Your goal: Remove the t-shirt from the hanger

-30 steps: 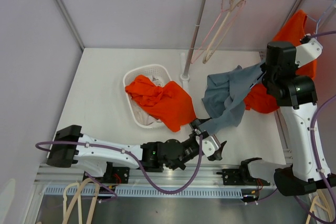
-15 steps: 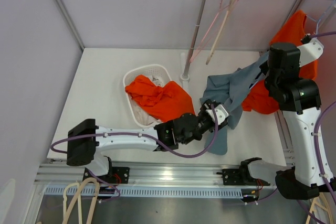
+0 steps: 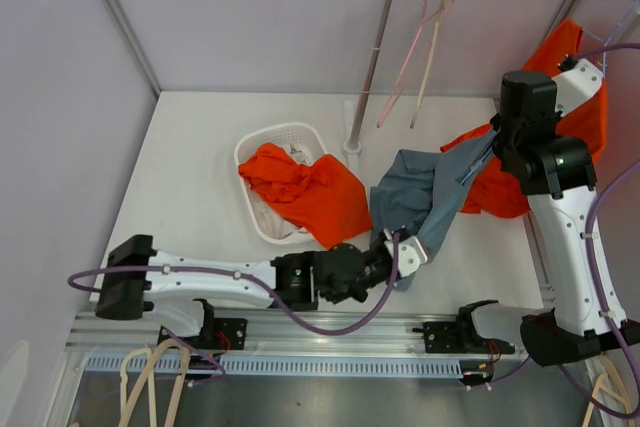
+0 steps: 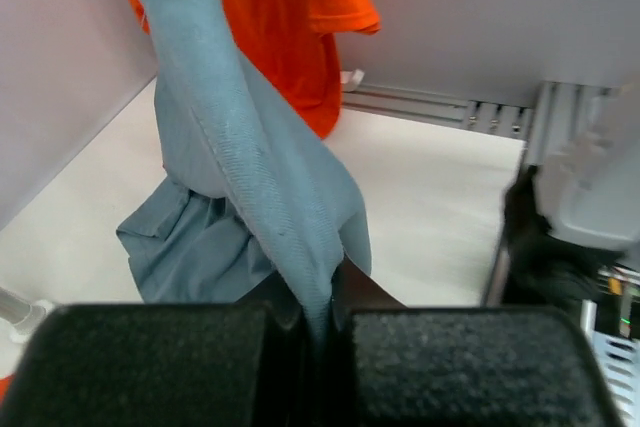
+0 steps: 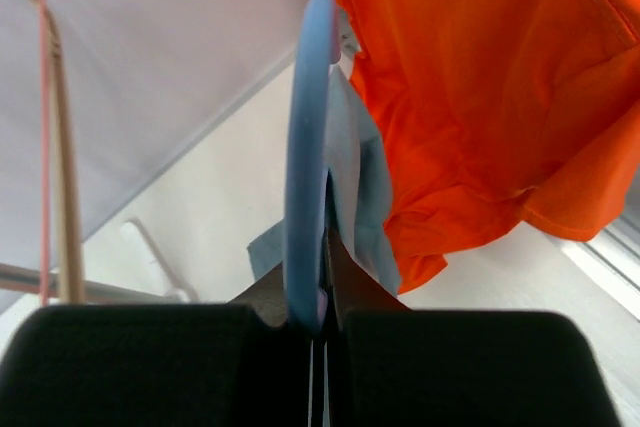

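A grey-blue t-shirt (image 3: 425,192) stretches from the right arm down toward the table's front. My left gripper (image 3: 405,247) is shut on its lower edge; in the left wrist view a fold of the t-shirt (image 4: 250,167) runs down between the closed pads of that gripper (image 4: 318,322). My right gripper (image 3: 497,137) holds the upper end raised. In the right wrist view a light blue hanger (image 5: 305,147) with the t-shirt (image 5: 350,177) on it is pinched in the shut right gripper (image 5: 318,317). From above, a thin strip of the hanger shows beside the cloth.
A white basket (image 3: 285,127) with an orange garment (image 3: 310,192) spilling over its rim sits mid-table. A rack pole (image 3: 368,57) stands behind it, its rail carrying empty pink and wooden hangers (image 3: 425,37) and an orange shirt (image 3: 560,67) at far right.
The left gripper reached up from the front edge to the t-shirt's hem, shut on it and drew it back toward the front. The empty hangers swung on the rail.
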Robot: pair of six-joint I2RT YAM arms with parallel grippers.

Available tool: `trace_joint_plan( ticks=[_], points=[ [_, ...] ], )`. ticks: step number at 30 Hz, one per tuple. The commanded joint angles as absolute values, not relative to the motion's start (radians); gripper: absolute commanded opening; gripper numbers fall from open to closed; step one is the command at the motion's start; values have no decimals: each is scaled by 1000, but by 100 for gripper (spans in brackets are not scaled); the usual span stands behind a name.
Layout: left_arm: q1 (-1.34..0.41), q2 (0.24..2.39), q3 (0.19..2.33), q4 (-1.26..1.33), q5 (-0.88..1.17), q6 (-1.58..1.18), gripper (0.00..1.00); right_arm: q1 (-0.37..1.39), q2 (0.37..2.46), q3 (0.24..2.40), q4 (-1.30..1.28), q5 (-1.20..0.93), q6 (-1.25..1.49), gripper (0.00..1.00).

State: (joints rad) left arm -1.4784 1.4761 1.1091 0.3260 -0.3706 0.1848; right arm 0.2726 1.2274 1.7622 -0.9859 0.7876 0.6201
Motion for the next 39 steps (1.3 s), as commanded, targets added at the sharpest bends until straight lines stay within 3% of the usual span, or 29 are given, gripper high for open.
trace_joint_plan(
  ticks=[1, 7, 17, 20, 25, 30, 33, 39],
  points=[
    [-1557, 1342, 1042, 359, -432, 175, 1, 230, 1262, 1784, -867, 847, 548, 0],
    [-1595, 1258, 925, 342, -463, 85, 1, 69, 1284, 1778, -822, 645, 515, 0],
    [-1618, 1394, 795, 465, -428, -95, 1, -26, 1293, 1787, -838, 453, 538, 0],
    [-1568, 1492, 880, 485, -437, -80, 1, -12, 1241, 1782, -853, 367, 546, 0],
    [-1379, 1600, 1095, 333, -238, -143, 1, 55, 1163, 1798, -905, 157, 532, 0],
    [-1252, 1713, 1469, 70, -253, -104, 1, 67, 1126, 1839, -1026, -135, 534, 0],
    [-1200, 1782, 1677, -85, -239, -123, 1, 69, 1080, 1809, -1065, -161, 526, 0],
    [-1190, 1746, 1617, -84, -164, -172, 1, 72, 1039, 1819, -1062, 9, 486, 0]
  ],
)
